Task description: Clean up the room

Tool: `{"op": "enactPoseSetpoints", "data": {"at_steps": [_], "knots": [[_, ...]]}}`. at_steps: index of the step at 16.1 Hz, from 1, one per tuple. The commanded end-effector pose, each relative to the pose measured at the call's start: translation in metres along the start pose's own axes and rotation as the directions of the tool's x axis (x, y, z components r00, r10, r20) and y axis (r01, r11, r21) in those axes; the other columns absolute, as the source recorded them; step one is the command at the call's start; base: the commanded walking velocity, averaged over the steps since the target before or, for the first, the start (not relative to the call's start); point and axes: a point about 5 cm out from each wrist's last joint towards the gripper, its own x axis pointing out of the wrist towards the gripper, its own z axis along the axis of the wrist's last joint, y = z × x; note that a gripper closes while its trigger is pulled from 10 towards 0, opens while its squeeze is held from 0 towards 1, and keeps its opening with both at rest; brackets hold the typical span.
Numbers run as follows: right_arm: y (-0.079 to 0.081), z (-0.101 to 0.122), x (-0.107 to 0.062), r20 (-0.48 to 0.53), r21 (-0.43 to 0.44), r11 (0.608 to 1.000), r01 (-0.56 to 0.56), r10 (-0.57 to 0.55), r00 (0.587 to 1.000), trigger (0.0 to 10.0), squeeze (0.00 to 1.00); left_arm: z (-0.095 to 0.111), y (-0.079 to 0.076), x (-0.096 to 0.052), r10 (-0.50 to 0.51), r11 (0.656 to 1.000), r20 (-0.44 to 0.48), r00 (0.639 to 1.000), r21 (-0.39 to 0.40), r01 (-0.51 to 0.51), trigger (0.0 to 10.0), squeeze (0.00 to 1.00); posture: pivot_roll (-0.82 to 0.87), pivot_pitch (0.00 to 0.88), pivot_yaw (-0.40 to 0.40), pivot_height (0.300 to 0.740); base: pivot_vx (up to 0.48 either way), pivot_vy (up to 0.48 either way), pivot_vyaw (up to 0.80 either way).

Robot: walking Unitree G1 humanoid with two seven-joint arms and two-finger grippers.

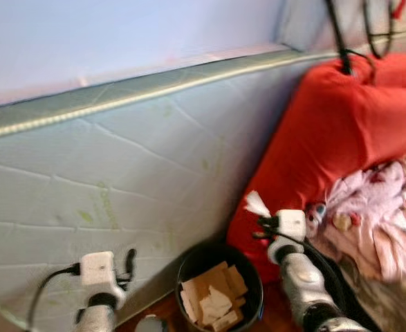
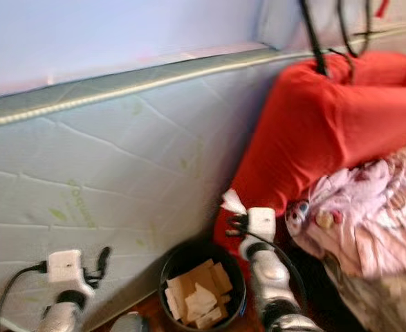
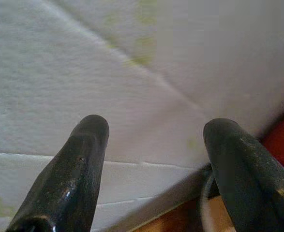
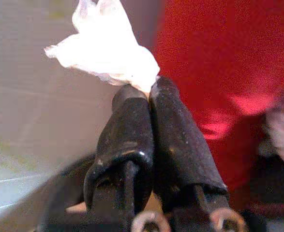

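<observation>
Your right gripper (image 4: 149,92) has its fingers pinched tight on a crumpled white tissue (image 4: 105,50), which sticks up past the fingertips. It hangs just right of the black waste bin (image 1: 247,273), near the red beanbag (image 1: 341,131). The bin stands on the floor against the side of the mattress (image 1: 120,180) and already holds scraps of cardboard (image 1: 209,297).

The step in hand looks like dropping the tissue into the bin. Carry the gripper left until the tissue is over the middle of the opening, not the rim. Tip the fingers downward and lower them close before you part them, because a piece this light may drift or cling to a pad.

Your left gripper (image 3: 154,145) is spread wide and empty, facing the mattress on the bin's left; keep it out of the way. Mind the pink clothes (image 1: 379,207) at your right.
</observation>
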Motion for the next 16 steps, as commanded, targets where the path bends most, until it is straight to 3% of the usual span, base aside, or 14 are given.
{"op": "enactPoseSetpoints", "data": {"at_steps": [1,4,8,12,16], "knots": [[-0.003,0.003,0.0,0.007,-0.019,1.0,0.005,-0.005,1.0,10.0,0.0,0.003,-0.003,0.0,-0.008,1.0,0.009,1.0,-0.01,0.008,10.0,0.0,0.12,0.036,-0.084,0.644,0.0,0.0,0.0],[-0.007,0.007,0.002,0.003,-0.022,1.0,0.015,-0.015,1.0,10.0,0.0,0.006,-0.004,-0.002,-0.013,1.0,0.015,1.0,-0.012,0.013,10.0,0.0,0.13,0.059,-0.088,0.644,0.0,0.0,0.0],[-0.004,0.027,0.017,-0.04,-0.019,1.0,0.006,-0.007,0.999,10.0,0.0,0.014,-0.001,-0.003,-0.016,1.0,0.037,0.999,-0.007,0.017,10.0,0.0,0.16,0.102,-0.11,0.644,0.0,0.0,0.0],[0.032,0.048,0.035,-0.12,-0.146,0.974,-0.172,0.155,0.981,10.0,0.0,0.028,0.001,-0.009,0.005,1.0,0.073,0.997,-0.005,-0.005,10.0,0.0,0.22,0.163,-0.149,0.644,0.0,0.0,0.0],[0.07,0.045,0.037,-0.179,-0.172,0.938,-0.3,0.27,0.946,10.0,0.0,0.04,-0.006,-0.018,0.014,1.0,0.1,0.995,-0.013,-0.012,10.0,0.0,0.28,0.231,-0.176,0.644,0.0,0.0,0.0]]}}
